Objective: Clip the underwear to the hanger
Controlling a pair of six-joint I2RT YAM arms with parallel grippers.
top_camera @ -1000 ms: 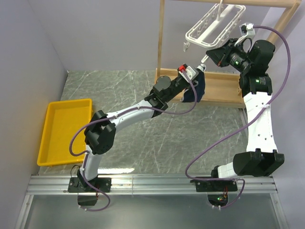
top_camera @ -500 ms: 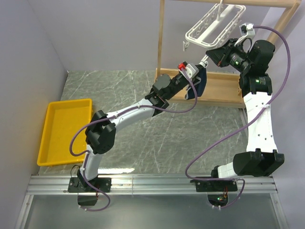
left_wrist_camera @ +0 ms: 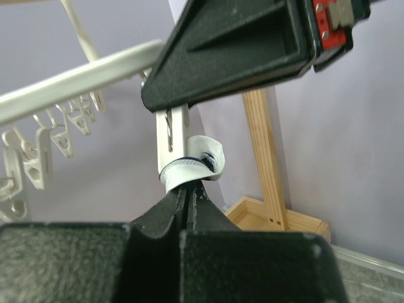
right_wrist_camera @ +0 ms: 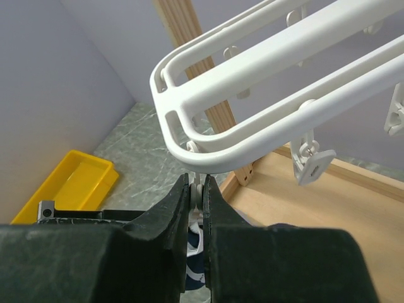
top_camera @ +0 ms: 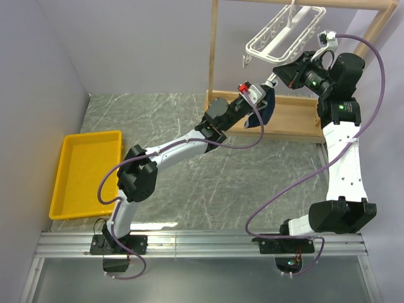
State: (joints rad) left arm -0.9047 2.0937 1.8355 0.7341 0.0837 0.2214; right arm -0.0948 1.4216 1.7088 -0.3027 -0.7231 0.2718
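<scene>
Where underwear (left_wrist_camera: pixel 192 165) meets clip (left_wrist_camera: pixel 172 137), edges seemingly touch.

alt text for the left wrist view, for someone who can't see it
The left gripper, shut on the white-trimmed edge of the underwear, holds it up to a white clip hanging from the hanger. The right gripper reaches in from the upper right and pinches that clip; a wooden rack post stands behind.

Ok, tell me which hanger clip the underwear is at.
The clip that the right gripper pinches, with the underwear trim at its lower end; the other clips dangle free.
</scene>
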